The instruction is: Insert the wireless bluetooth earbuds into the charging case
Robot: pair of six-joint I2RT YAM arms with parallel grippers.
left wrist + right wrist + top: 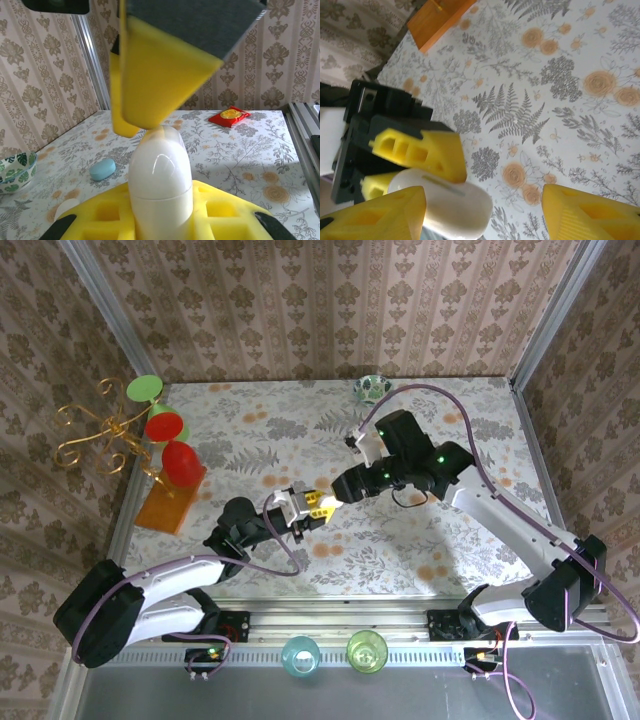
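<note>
A white pebble-shaped charging case [160, 185] lies level, lid closed, between the yellow foam fingers of my left gripper [161, 222], which is shut on it above the middle of the table [303, 506]. My right gripper [332, 496] hangs right against it, and one of its yellow fingers [160, 75] looms over the case's top. In the right wrist view the case [447, 202] lies by my left finger, and my right gripper [482, 212] is open with its fingers wide apart. A pale-blue case [102, 169] lies on the table. The earbuds are out of view.
A gold stand with red and green discs [150, 430] rises from an orange base [170, 502] at the left. A patterned bowl [371, 388] sits at the back. Two cups [300, 654] [367, 651] stand at the near rail. A red packet [230, 116] lies farther off.
</note>
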